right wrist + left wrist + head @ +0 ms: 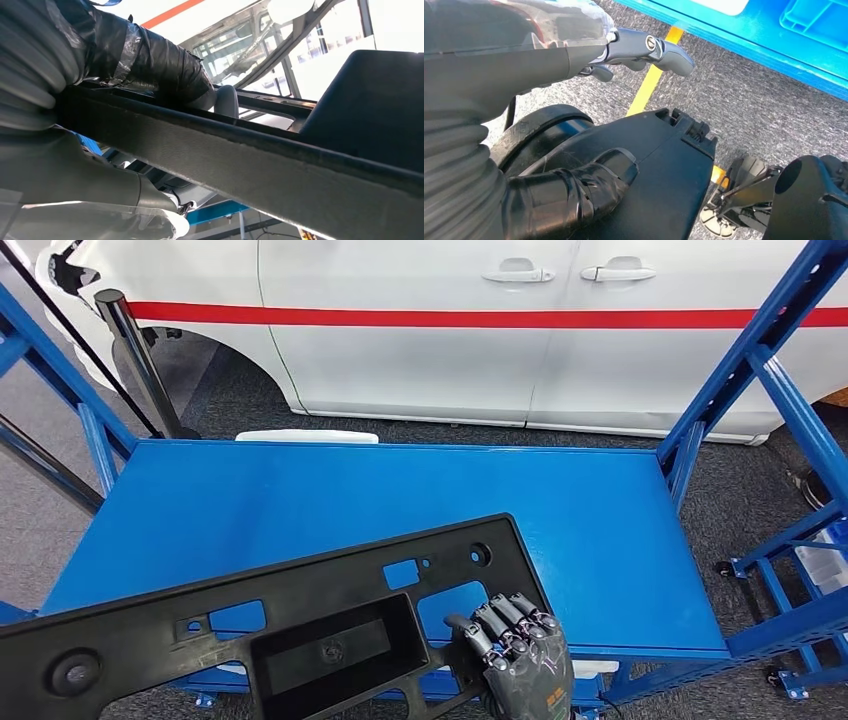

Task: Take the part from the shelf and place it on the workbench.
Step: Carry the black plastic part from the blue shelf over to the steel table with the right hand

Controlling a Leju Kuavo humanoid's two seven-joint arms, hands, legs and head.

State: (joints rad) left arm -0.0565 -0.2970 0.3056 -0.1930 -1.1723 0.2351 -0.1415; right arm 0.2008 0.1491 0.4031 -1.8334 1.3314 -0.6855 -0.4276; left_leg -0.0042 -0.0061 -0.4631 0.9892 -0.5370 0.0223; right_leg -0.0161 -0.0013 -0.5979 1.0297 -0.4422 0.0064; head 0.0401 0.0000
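The black panel (pixel 290 630) (its left end cut off by the frame) hangs over the blue shelf's (pixel 380 500) front edge, the right hand (pixel 520 660) gripping its right end; the left hand (pixel 574 195) is empty, fingers open.

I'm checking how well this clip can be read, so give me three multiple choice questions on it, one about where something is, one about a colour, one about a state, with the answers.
1. Where is the black part compared with the blue shelf surface?
A. Over its near edge
B. Against its far edge
C. On the floor to the right of it

2. What colour is the stripe on the white car behind the shelf?
A. Green
B. Red
C. Yellow

3. What is the right hand doing?
A. Hanging free with nothing in it
B. Pressing flat on the shelf
C. Gripping the part's edge

Answers: 1 A, the head view shows the part across the near edge of the shelf. 2 B, a red band runs along the doors. 3 C, the fingers curl over the part's right end.
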